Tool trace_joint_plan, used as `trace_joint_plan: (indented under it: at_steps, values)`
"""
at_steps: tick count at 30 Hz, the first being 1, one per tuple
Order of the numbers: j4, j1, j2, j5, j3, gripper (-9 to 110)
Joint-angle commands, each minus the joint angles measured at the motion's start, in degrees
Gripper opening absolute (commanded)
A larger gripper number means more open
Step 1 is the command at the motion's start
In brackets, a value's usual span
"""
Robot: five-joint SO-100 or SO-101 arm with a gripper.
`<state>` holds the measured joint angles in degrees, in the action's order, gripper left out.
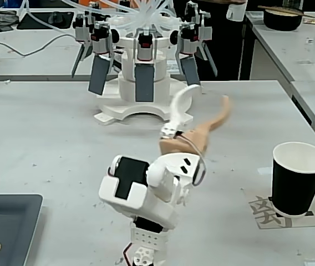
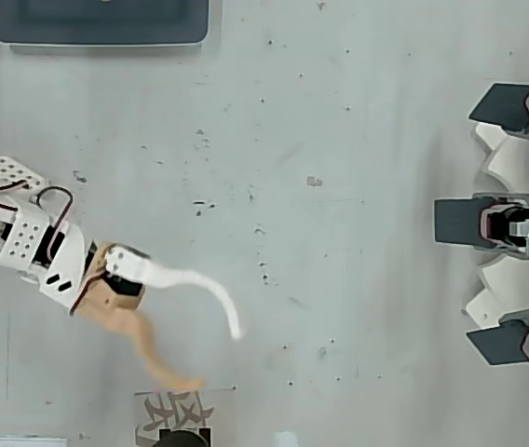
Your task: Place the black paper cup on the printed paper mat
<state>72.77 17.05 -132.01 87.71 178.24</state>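
The black paper cup stands upright at the right in the fixed view, white inside, its base resting on the printed paper mat. In the overhead view the mat lies at the bottom edge, and only a dark sliver of the cup shows there. My gripper is open and holds nothing; its white finger and tan finger are spread and blurred. It hangs left of the cup and well apart from it. Seen from overhead, the gripper sits just above the mat.
A dark grey tray lies at the near left, seen also in the overhead view. A white stand with several hanging dark-padded grippers fills the far middle. A dark bowl sits on the neighbouring table.
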Motion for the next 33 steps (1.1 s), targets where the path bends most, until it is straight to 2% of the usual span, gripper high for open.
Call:
trace_joint_plan:
  at_steps: [1, 17, 33]
  values:
    - [-5.27, -5.27, -4.39, 1.49, 0.26, 11]
    - [-4.66, -14.06, 14.59, 2.81, -14.77, 11]
    - [-11.07, -20.21, 32.61, 0.7, -35.6, 12]
